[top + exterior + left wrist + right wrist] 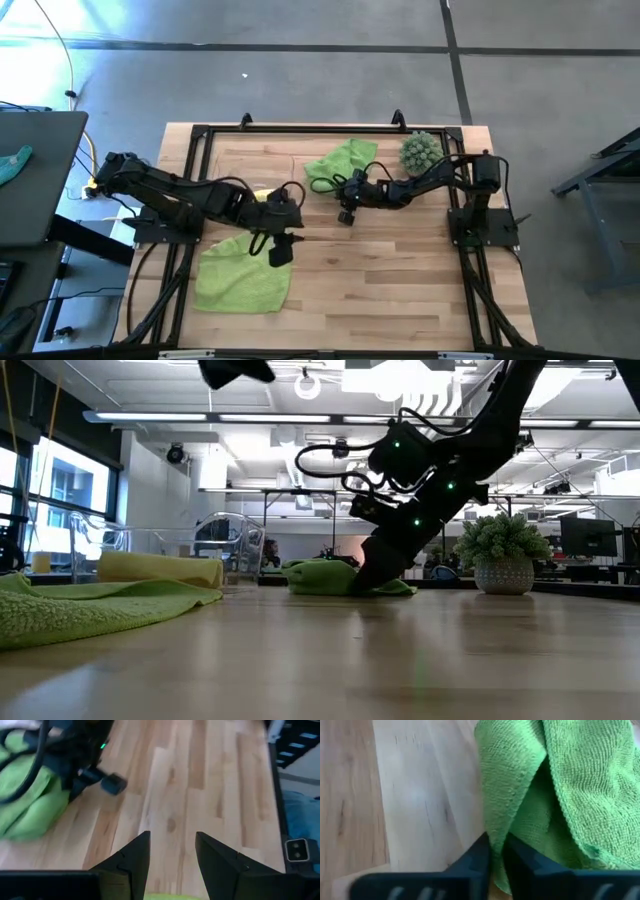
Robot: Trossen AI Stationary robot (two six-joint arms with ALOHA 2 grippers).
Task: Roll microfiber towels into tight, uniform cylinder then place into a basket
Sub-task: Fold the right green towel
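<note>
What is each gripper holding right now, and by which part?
The right gripper pinches the crumpled lime green towel by a folded edge. The left gripper is open, holding nothing.

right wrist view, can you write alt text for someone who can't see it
The right gripper has its two dark fingers pinched together on the edge of a crumpled lime green towel, which fills the right part of the picture. Pale wooden table top lies bare beside the towel.
</note>
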